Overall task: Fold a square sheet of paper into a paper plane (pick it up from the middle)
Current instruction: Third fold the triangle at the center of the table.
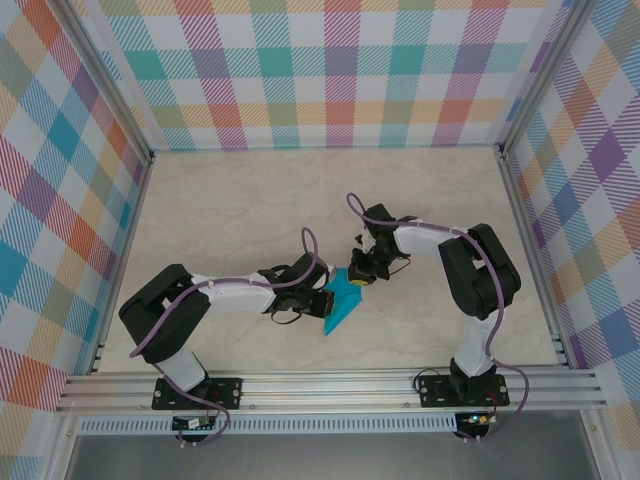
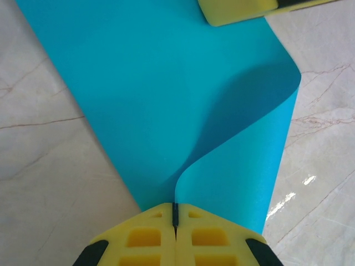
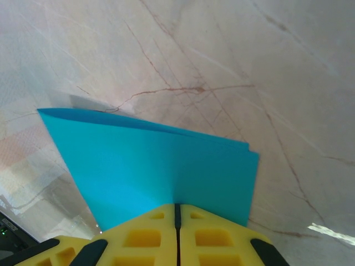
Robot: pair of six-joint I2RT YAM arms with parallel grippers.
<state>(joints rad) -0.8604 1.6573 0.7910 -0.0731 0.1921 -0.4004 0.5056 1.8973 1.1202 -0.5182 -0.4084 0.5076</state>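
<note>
The square sheet of paper is teal and folded double, lying on the table between both arms. My left gripper is shut on its near edge. In the left wrist view the sheet curls open into two layers ahead of the jaws. My right gripper is shut on the opposite end. In the right wrist view both layers of the paper run out from its closed jaws. One yellow right fingertip shows at the sheet's far edge. The paper plane is not finished yet.
A marble-patterned table lies under the arms, walled by checked panels on three sides. An aluminium rail with the two arm bases runs along the near edge.
</note>
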